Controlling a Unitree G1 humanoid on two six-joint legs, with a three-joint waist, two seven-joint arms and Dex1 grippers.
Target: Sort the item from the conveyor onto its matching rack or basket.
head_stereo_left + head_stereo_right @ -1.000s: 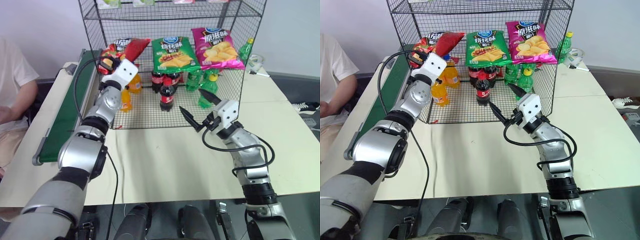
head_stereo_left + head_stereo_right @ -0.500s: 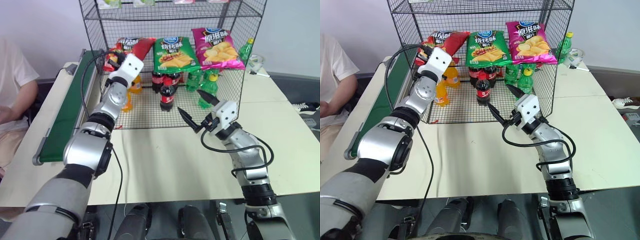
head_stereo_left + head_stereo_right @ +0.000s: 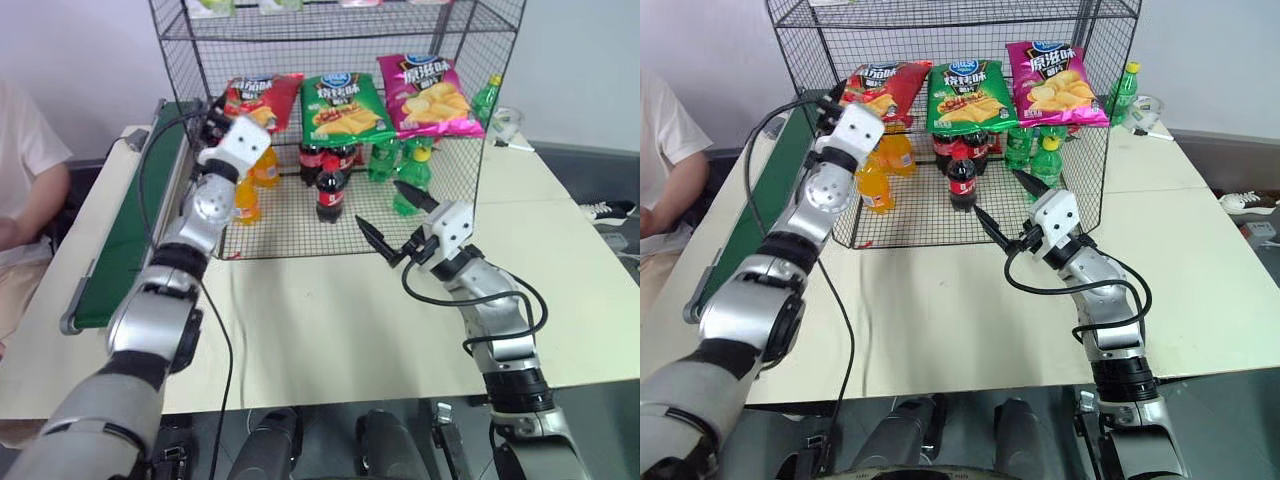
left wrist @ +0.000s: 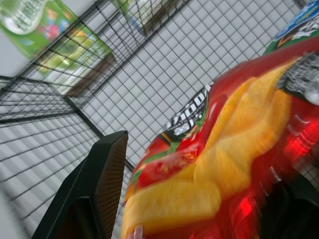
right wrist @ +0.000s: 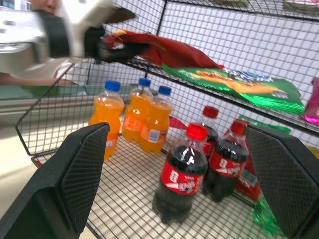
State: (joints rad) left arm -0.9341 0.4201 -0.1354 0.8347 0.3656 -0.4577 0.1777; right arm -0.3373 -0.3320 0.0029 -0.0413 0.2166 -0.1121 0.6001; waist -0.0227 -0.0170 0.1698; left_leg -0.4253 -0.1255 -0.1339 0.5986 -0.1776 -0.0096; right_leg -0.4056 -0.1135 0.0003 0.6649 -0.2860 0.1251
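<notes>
The red chip bag [image 3: 262, 94] lies on the rack's [image 3: 497, 60] chip shelf, at its left end beside a green bag [image 3: 345, 104]. My left gripper [image 3: 218, 114] is open just in front of that shelf. In the left wrist view its fingers [image 4: 99, 189] stand wide apart, with the near end of the red bag [image 4: 224, 164] between them. My right gripper [image 3: 380, 205] hangs open and empty over the table in front of the rack. The dark green conveyor [image 3: 130, 230] runs along the table's left side with nothing on it.
A magenta chip bag [image 3: 430, 92] lies to the right of the green one. On the tier below stand orange [image 3: 249, 195], cola [image 3: 329, 186] and green bottles [image 3: 404, 160]. A person [image 3: 25, 180] sits left of the conveyor. A green bottle [image 3: 487, 96] stands behind the rack on the right.
My left gripper has opened and drawn back a little from the shelf, and the red bag now rests on the shelf. The right arm has kept still.
</notes>
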